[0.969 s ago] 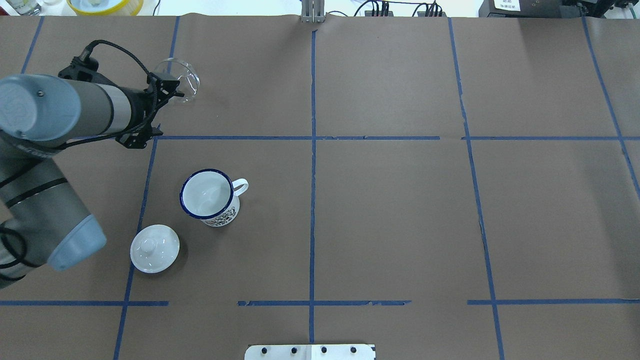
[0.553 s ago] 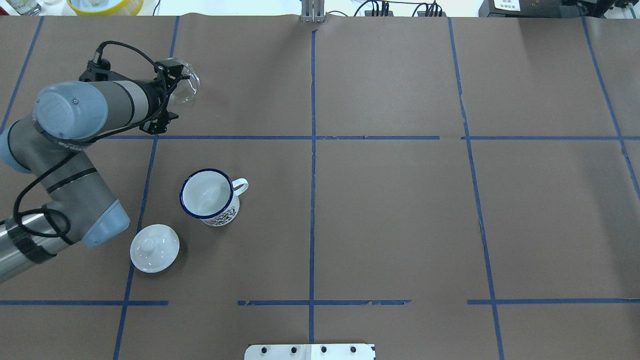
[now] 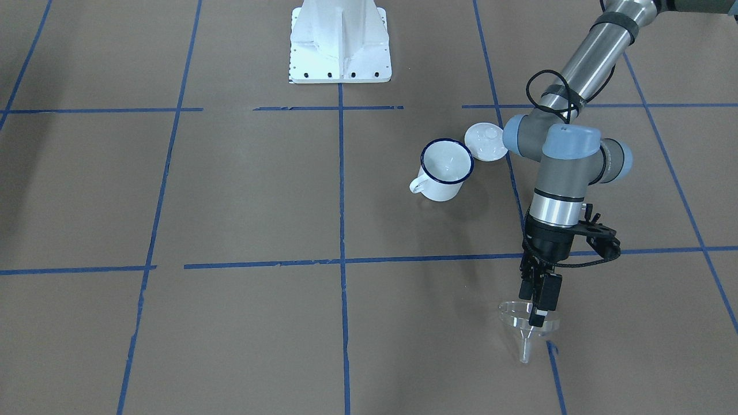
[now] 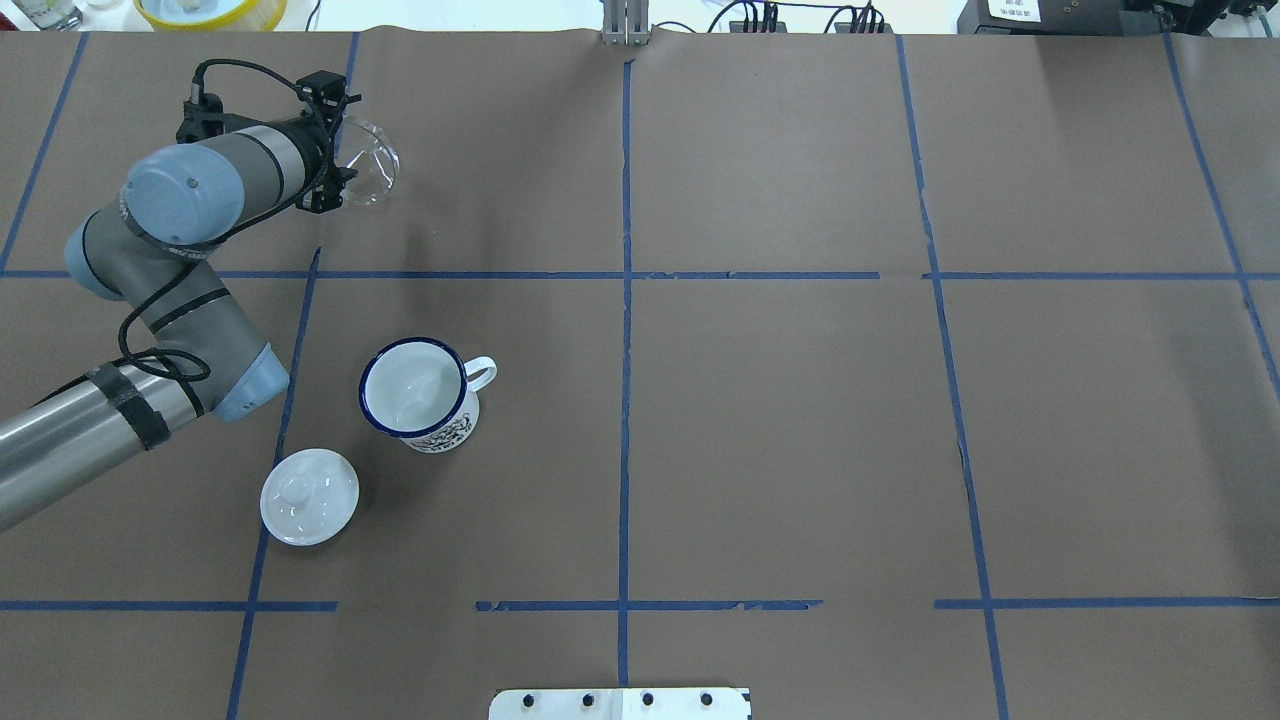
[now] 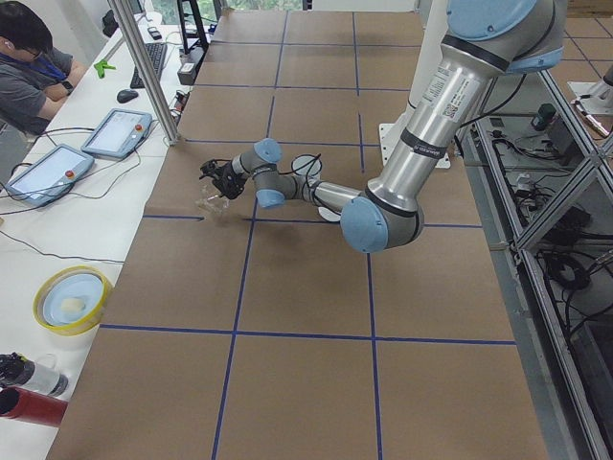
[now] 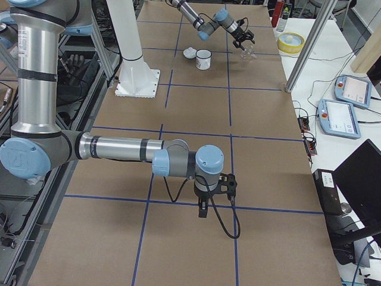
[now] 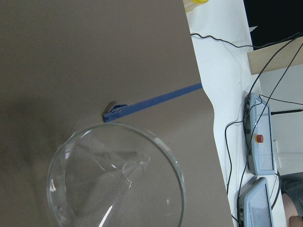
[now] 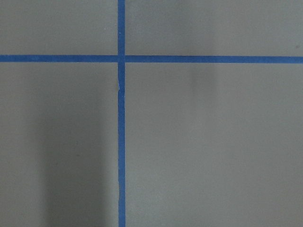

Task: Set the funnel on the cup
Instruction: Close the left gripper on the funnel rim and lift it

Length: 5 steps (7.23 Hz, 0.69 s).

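Observation:
The clear funnel (image 4: 370,160) lies tilted on the brown paper at the far left, its stem toward the table's far edge (image 3: 525,349). My left gripper (image 3: 539,311) (image 4: 338,152) points down at the funnel's near rim; the jaws look open, on either side of the rim. The left wrist view looks into the funnel's bowl (image 7: 118,179) and shows no fingers. The white mug with a blue rim (image 4: 414,392) (image 3: 446,169) stands upright nearer the robot, handle to the right in the overhead view. My right gripper (image 6: 202,210) hangs above bare paper far from both; it is open.
A round white knobbed lid (image 4: 310,497) (image 3: 486,141) lies beside the mug, close to my left arm's elbow. A yellow-rimmed bowl (image 4: 210,10) sits beyond the far edge. The robot's white base plate (image 3: 340,40) stands at the middle of the table's near edge. Blue tape lines cross the paper.
My left arm has stretched toward the far edge and its wrist has turned, bringing the gripper over the funnel's rim. The funnel, mug and lid have not moved.

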Each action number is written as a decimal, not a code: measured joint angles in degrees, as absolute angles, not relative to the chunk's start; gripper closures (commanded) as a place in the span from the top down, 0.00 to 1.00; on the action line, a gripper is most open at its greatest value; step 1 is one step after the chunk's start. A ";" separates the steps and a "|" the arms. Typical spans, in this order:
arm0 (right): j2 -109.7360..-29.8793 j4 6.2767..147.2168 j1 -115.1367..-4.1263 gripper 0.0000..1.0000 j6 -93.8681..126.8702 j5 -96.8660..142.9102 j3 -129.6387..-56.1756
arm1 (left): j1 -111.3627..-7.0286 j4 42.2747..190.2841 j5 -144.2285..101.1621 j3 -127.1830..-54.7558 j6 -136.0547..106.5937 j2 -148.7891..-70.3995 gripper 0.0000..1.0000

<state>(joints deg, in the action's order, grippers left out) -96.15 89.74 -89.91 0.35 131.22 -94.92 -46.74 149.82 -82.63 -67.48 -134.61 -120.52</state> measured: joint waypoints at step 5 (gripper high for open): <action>-96.15 89.74 -89.91 1.00 0.35 131.22 -94.87 | -47.15 151.82 -82.65 -66.67 -134.39 -120.99 0.00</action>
<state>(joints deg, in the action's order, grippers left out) -96.15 89.74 -89.91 0.35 131.22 -94.87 -47.15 151.82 -82.65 -66.67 -134.39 -120.99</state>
